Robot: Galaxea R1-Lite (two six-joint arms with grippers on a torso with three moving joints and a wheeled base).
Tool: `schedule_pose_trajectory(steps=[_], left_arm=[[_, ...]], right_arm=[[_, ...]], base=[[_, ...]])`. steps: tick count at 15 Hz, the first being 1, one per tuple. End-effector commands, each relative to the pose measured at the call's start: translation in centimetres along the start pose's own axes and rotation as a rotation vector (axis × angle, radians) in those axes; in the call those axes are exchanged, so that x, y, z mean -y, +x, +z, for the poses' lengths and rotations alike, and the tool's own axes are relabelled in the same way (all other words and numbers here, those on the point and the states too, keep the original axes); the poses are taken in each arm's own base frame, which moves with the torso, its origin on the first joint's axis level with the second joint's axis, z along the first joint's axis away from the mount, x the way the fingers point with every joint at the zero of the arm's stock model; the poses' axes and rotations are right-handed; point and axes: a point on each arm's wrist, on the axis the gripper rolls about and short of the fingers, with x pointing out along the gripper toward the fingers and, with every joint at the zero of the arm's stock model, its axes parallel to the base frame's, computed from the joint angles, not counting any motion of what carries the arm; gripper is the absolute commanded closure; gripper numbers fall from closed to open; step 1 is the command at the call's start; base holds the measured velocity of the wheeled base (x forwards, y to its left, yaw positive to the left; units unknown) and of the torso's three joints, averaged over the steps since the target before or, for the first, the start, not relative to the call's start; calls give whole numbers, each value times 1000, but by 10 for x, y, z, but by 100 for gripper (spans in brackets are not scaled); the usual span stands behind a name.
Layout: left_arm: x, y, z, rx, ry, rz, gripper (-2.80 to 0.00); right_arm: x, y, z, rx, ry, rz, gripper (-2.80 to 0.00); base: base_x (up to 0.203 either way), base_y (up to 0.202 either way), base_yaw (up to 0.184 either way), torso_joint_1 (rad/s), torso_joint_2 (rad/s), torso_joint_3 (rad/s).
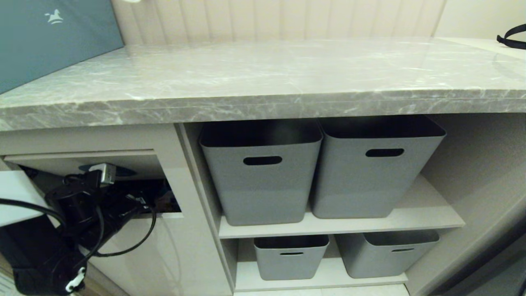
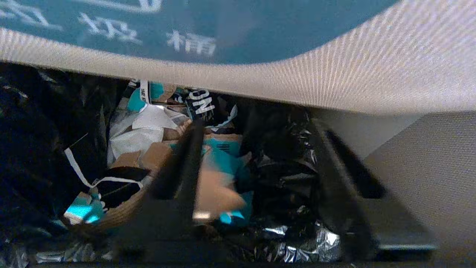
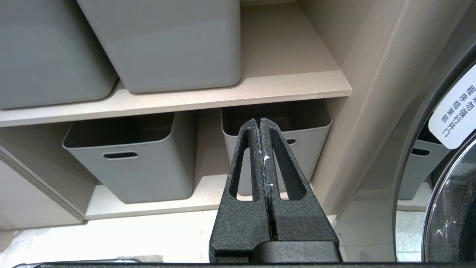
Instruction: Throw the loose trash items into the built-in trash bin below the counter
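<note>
My left arm [image 1: 82,201] reaches into the built-in trash bin's opening [image 1: 166,199] under the counter [image 1: 263,74], and its fingers are hidden there in the head view. In the left wrist view the left gripper [image 2: 256,128] is open beneath the beige flap [image 2: 282,83] with its blue label [image 2: 186,29]. A blurred turquoise-and-brown wrapper piece [image 2: 217,186] lies loose beside one finger [image 2: 187,160], over the black bin bag [image 2: 286,178], which holds other scraps. My right gripper [image 3: 260,123] is shut on nothing, low before the shelves.
Two grey tubs [image 1: 263,172] [image 1: 374,164] stand on the upper shelf to the right of the bin, and two smaller ones [image 1: 289,257] on the lower shelf. A blue box with a white horse logo [image 1: 45,37] leans at the counter's back left. A round appliance door [image 3: 453,186] is at the far right.
</note>
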Motion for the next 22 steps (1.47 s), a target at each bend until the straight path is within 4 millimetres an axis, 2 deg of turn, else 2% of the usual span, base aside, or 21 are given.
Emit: schedule_pose_trajectory(steps=[1,6,7,12,15,17,19,22], left_arm=[[1,-10,1,-6,-2,2,-280],[12,-61,12,-13,-6,-1,-280],[14,-69,14,-6,-4,-4,0],[25,-128,27,61,6,-15,0],[32,-156,49,217,19,21,0],[37,-182,60,293,31,24,0],[42,-215,59,294,68,27,0],[43,-260,33,192,127,50,0]], right_arm=[[0,0,0,-3,1,0,0],[0,0,0,-3,1,0,0],[0,0,0,-3,1,0,0],[0,0,0,-3,1,0,0],[0,0,0,-3,1,0,0],[0,0,0,-3,1,0,0],[0,0,0,-3,1,0,0],[0,0,0,-3,1,0,0]], base=[[0,0,0,0,0,0],[0,0,0,0,0,0],[0,0,0,0,0,0],[0,0,0,0,0,0],[0,0,0,0,0,0],[0,0,0,0,0,0],[0,0,0,0,0,0],[0,0,0,0,0,0]])
